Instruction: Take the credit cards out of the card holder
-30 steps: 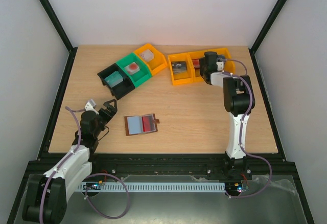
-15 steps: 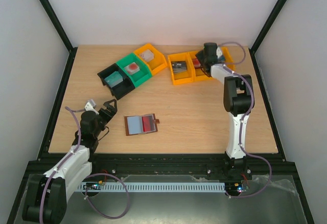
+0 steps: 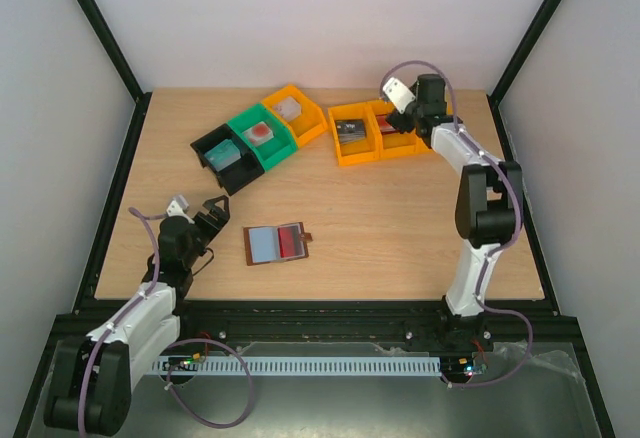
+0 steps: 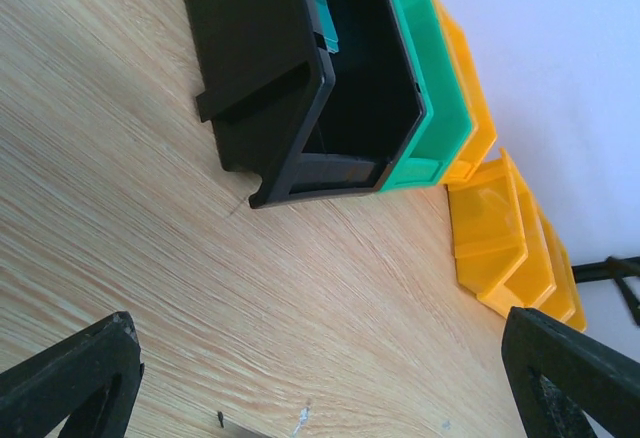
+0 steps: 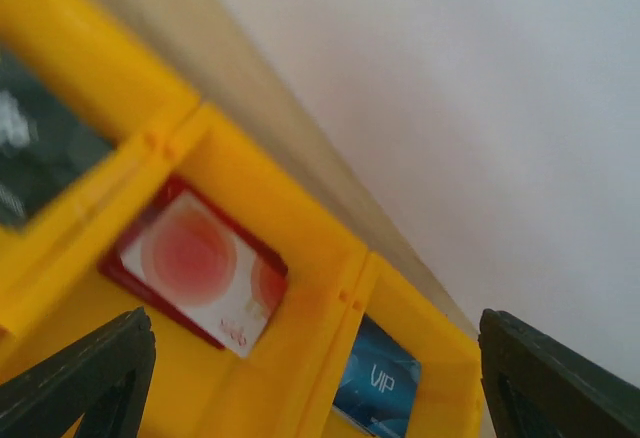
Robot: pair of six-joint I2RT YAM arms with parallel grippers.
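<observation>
Card holder (image 3: pixel 277 245) lies open on the surface near the front, just right of the left pincer (image 4: pixel 320 378), whose jaws stand wide and empty; a red credit card (image 3: pixel 291 241) sits in its right half. Next, by my reading: bring the right pincer (image 5: pixel 315 378), spread and holding nothing above the yellow bins (image 3: pixel 355 156), over to it, pinch its free edge and slide it flat while the left steadies the leather. Bins hold a red card (image 5: pixel 195 263), blue card (image 5: pixel 380 383), dark card (image 5: pixel 30 158).
</observation>
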